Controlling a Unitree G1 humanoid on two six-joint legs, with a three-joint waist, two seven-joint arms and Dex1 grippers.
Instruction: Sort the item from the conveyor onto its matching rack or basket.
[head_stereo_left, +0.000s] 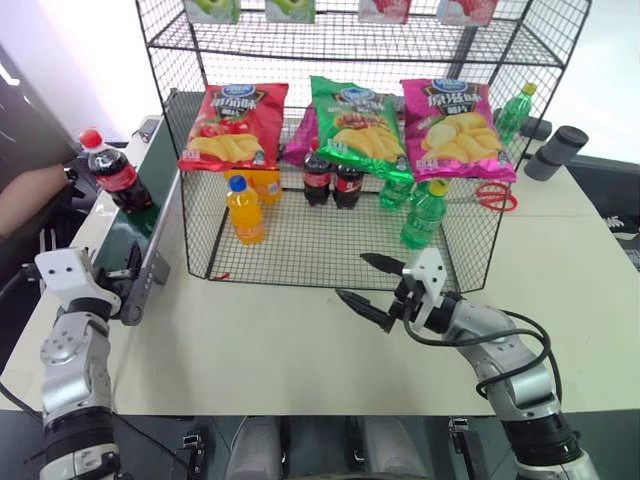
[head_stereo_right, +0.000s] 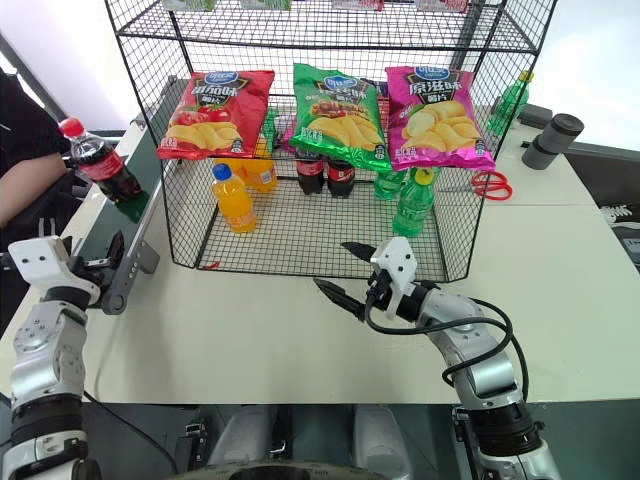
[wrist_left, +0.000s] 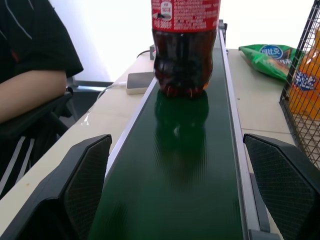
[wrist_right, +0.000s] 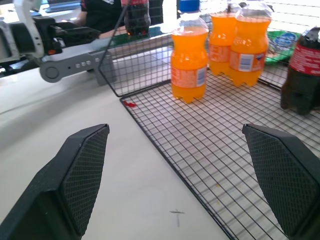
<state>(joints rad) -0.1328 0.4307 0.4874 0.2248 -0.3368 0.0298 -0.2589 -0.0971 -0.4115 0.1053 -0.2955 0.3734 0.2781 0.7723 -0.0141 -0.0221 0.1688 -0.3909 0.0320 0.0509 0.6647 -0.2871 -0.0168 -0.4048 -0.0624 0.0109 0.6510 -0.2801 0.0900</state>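
Cola bottle with its red cap stands upright on the green conveyor at far left, its top cut off in the left wrist view. Just near of the belt's grey end piece sits the left gripper, fingers spread wide to either side of the belt, holding nothing. The right gripper hovers at the near edge of the black wire rack, fingers wide apart and empty. Hanging crisp bags hide the tops of two cola bottles inside. A person's arm is cut off at the left edge.
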